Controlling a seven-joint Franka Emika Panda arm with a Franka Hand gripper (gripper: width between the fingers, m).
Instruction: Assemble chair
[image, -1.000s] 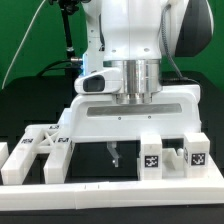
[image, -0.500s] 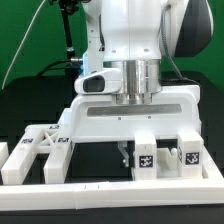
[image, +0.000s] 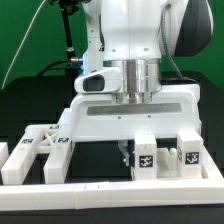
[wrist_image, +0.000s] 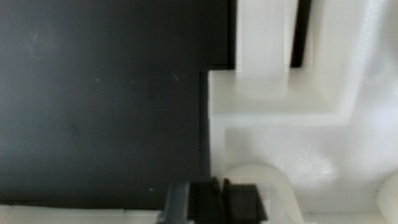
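Pincer (image: 125, 155) low under the broad white hand in the exterior view, fingers drawn close into one thin dark stem, nothing seen between them; tip near the bench (image: 100, 162), contact impossible to judge. Just beside it, toward the exterior view's right, first tagged block (image: 147, 157) of the chair, upright, tag facing the camera; touching the fingers or not, cannot tell. Farther toward the exterior view's right, second tagged block (image: 195, 155), also upright, tag forward, a narrow gap between the two. Well apart toward the exterior view's left, cross-braced frame (image: 42, 147), lying flat, long axis running toward the camera. Open black strip between frame and first block, closed at the front by the long white rail (image: 110, 192). Wrist view next: pincer (wrist_image: 214, 203) pressed together, only a hairline of light between the two dark fingertips, nothing pinched. Fingertips right at the edge where a white chair piece (wrist_image: 302, 110) meets bare black bench (wrist_image: 98, 100). Straight edge on that piece, with one square step in it and a narrow slot along its length; which piece, cannot tell. Wide bare bench on the dark side of that edge.
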